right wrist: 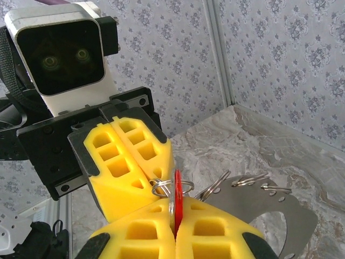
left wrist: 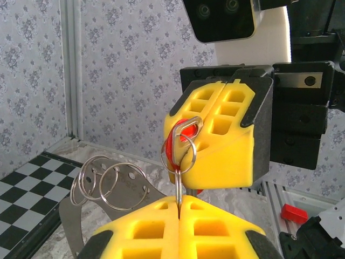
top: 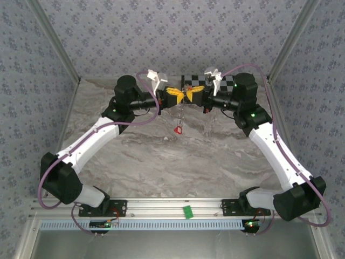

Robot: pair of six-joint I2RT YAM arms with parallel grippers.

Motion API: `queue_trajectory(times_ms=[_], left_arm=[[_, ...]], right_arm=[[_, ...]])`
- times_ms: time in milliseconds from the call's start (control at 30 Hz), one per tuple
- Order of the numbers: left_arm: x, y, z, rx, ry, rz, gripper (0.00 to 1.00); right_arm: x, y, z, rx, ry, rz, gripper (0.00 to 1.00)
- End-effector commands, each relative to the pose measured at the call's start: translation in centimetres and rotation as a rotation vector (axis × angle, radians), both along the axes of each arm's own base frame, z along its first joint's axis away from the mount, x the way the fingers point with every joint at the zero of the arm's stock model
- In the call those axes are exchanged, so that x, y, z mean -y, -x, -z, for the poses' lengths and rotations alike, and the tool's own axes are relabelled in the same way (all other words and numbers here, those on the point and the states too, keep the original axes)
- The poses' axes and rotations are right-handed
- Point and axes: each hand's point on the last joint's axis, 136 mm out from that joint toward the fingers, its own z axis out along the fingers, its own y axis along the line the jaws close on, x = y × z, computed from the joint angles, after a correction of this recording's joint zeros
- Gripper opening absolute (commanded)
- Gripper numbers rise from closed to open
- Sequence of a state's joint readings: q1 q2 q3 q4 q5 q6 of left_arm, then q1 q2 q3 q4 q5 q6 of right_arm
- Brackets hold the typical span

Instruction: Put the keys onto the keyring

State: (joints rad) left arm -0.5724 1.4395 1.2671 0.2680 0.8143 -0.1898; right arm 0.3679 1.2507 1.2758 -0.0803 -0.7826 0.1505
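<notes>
The key (right wrist: 177, 195) is clamped by its stiff head in the right gripper (right wrist: 175, 216); beside it, the probably slippery keyring (left wrist: 163, 155) is pinched in the left gripper (left wrist: 179, 208).

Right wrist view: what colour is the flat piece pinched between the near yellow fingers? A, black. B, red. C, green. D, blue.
B: the right gripper is shut on a red key, its red showing in the seam between the fingers; facing it, the left gripper pinches a metal ring.
</notes>
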Motion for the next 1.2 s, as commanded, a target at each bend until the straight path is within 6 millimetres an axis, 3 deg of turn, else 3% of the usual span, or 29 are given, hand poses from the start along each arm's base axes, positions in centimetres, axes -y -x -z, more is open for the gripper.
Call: queue_trajectory(times_ms=[0,100,200,467,600,700,933,1167], left_arm=[[-0.2,1.1,-1.6,0.035,0.001,0.034,0.00],[-0.5,0.7,-1.7,0.034,0.001,0.005,0.27],[-1.2,0.1,-2.0,0.029,0.008,-0.031,0.45],[-4.2,-1.7,-2.7,0.008,0.041,-0.150,0.62],[-6.1,-2.2,-3.1,0.019,0.051,-0.236,0.73],[-7.4,-2.3,-3.2,0.022,0.043,-0.288,0.99],[-10.9,-2.9,-3.3,0.035,0.043,-0.461,1.00],[-13.6,-1.8,-3.4,0.079,0.040,-0.566,1.00]], right_arm=[[0.8,0.4,-4.2,0.140,-0.030,0.017,0.00],[1.0,0.5,-4.1,0.140,-0.015,0.020,0.00],[1.1,0.5,-3.9,0.135,-0.010,0.020,0.00],[1.1,0.2,-3.0,0.114,0.013,0.027,0.00],[0.9,-0.5,-1.0,0.079,0.068,0.040,0.00],[0.1,-1.0,0.5,0.059,0.105,0.044,0.00],[-3.9,-2.5,4.1,0.023,0.160,-0.004,0.00],[-6.9,-6.4,6.4,-0.010,0.159,0.004,0.00]])
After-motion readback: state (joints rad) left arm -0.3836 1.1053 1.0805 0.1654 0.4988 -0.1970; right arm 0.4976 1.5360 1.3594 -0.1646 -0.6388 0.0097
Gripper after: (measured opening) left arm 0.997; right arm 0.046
